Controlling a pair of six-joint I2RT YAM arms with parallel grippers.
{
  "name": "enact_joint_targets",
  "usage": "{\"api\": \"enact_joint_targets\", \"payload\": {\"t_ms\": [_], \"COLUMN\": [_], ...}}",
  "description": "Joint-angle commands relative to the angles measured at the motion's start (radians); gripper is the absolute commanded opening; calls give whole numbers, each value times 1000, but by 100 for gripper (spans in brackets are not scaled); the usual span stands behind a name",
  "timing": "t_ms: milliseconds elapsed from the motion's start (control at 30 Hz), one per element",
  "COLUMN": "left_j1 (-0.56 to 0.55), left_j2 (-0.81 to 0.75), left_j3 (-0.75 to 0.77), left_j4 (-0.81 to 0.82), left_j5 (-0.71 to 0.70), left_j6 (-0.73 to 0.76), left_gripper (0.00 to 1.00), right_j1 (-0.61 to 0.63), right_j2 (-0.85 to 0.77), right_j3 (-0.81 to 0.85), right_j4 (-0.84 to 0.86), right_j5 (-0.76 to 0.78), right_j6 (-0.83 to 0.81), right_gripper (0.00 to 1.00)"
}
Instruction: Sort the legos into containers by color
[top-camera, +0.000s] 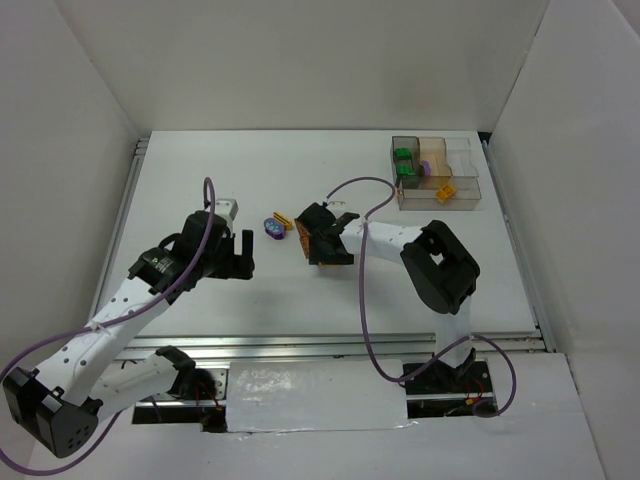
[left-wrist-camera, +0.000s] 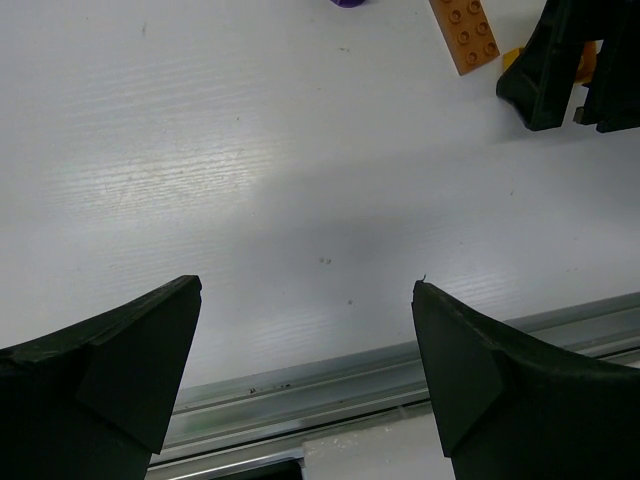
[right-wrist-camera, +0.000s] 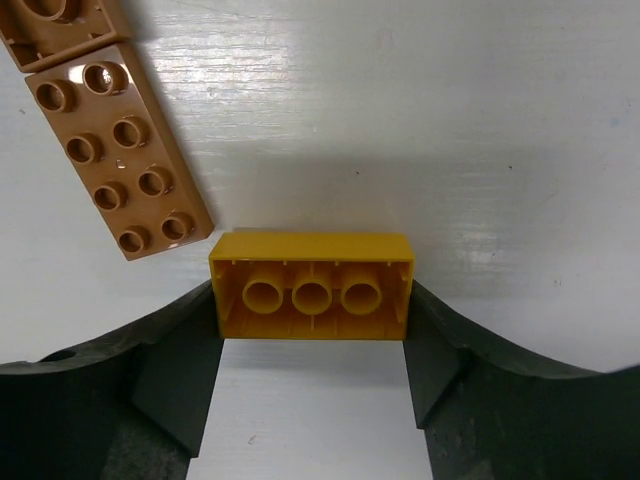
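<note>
Because your right hand (right-wrist-camera: 312, 332) pinches the small yellow plastic brick (right-wrist-camera: 312, 268) only by its ends, mid worktop (top-camera: 200, 170) beside a brown studded brick (right-wrist-camera: 120, 150), it could slip before reaching the clear divided tray (top-camera: 466, 196). Your left hand (left-wrist-camera: 306, 340) hangs open, empty.

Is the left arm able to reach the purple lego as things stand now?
Probably yes. The left tool is open and empty, and the purple lego lies just ahead of it. The right tool, shut on a yellow lego, is beyond, not between.
</note>
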Motion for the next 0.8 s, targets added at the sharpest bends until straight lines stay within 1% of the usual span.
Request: {"api": "enact_joint_targets", "payload": {"t_ms": [0, 67, 100, 167, 233, 267, 367, 400, 467, 500, 567, 600, 700, 733, 767], "left_j1": [7, 7, 7, 5, 7, 7, 7, 7, 10, 10, 11, 11, 14, 14, 16], "left_j2": [-10, -8, -7, -5, -5, -5, -10, -10, -10, -11, -13, -16, -13, -14, -13], "left_j3": [3, 2, 4, 3, 2, 2, 1, 1, 2, 1, -1, -2, -2, -4, -4], "left_j4": [41, 41, 41, 40, 41, 41, 41, 41, 41, 41, 41, 44, 44, 46, 46], "left_j5": [19, 25, 26, 28, 28, 26, 16, 16, 14, 14, 14, 16, 22, 23, 25], "left_j6": [22, 23, 25, 25, 25, 25, 20, 22, 20, 20, 22, 22, 25, 25, 25], "left_gripper": [100, 99, 99, 100, 100, 100, 100, 99, 99, 100, 100, 99, 99, 100, 99], "right_j1": [11, 11, 11, 11, 9, 6, -66, -128, -207, -275, -340, -403, -504, -556, -578], "right_j2": [-13, -25, -33, -67, -104, -146, -228, -245, -279, -289, -286, -279, -231, -193, -175], "right_j3": [10, -1, -6, -27, -47, -62, -62, -58, -32, -21, 40, 65, 164, 221, 247], "right_j4": [26, 26, 27, 30, 35, 32, 17, 17, 13, 13, -6, -13, -20, -23, -22], "right_j5": [25, 38, 42, 62, 76, 90, 113, 114, 110, 120, 134, 151, 144, 139, 137], "right_j6": [9, 6, 4, 7, 7, 4, -49, -68, -129, -150, -225, -247, -310, -327, -339], "right_gripper": [68, 61, 55, 53, 53, 53, 52, 52, 52, 52, 52, 52, 52, 52, 52]}}
